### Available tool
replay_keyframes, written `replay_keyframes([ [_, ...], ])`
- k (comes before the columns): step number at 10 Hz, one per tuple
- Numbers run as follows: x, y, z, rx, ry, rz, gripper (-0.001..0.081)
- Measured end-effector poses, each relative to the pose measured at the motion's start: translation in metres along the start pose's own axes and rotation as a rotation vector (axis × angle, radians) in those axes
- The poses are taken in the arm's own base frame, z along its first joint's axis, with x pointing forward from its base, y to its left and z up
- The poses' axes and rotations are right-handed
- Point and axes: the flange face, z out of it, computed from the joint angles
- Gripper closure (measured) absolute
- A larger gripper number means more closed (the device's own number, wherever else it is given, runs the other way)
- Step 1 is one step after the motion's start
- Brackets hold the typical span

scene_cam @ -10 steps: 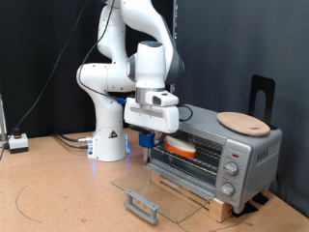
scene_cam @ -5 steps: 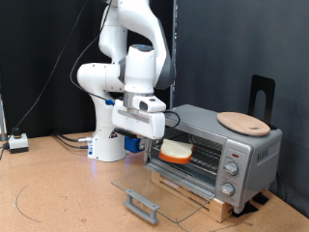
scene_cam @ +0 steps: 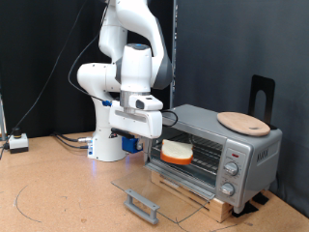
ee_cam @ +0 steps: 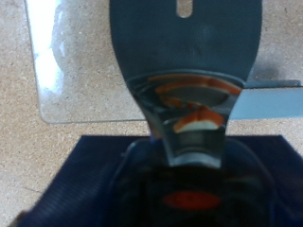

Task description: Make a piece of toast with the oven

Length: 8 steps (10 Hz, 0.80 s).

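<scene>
Exterior view: I've got the white Franka arm (scene_cam: 124, 68) standing at about 10 o'clock from the small silver-grey countertop toaster oven (scene_cam: 214, 155). The oven's glass door (scene_cam: 159, 190) is dropped open, lying flat toward 7 o'clock with its grey bar handle (scene_cam: 142, 205) at the near edge. The flat slice of toast with pale cream face and orange-brown crust (scene_cam: 176, 151) is carried on a spatula in front of the oven cavity, toward the 9 o'clock side of the opening. The gripper (scene_cam: 143, 145) hangs just outside that opening, at 9 o'clock from the toast and holding the spatula under it. Its fingers are closed on the spatula's handle, but I cannot tell how far they are spread.

A round light-wood board (scene_cam: 242, 122) lies on the oven roof at its 3 o'clock end. Two round knobs (scene_cam: 231, 168) sit on the oven's side panel. A black upright stand (scene_cam: 262, 94) rises behind the oven. A small white box (scene_cam: 18, 142) with cables rests on the cork-brown table (scene_cam: 58, 193) at far 9 o'clock.

Wrist view: a dark grey metal plate (ee_cam: 185, 71) fills the centre, with orange-and-white reflections on its curved end. The glass door (ee_cam: 71, 66) lies on the speckled table beneath. The fingers are not distinguishable here.
</scene>
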Motion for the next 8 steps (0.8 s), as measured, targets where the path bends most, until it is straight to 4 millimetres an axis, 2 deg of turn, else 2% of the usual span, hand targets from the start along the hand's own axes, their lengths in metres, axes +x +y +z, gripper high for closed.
replay_keyframes([
  [2, 0.009, -0.002, -0.002, 0.004, 0.040, 0.025, 0.0411],
  [8, 0.066, -0.030, -0.007, 0.032, 0.091, 0.028, 0.0411],
])
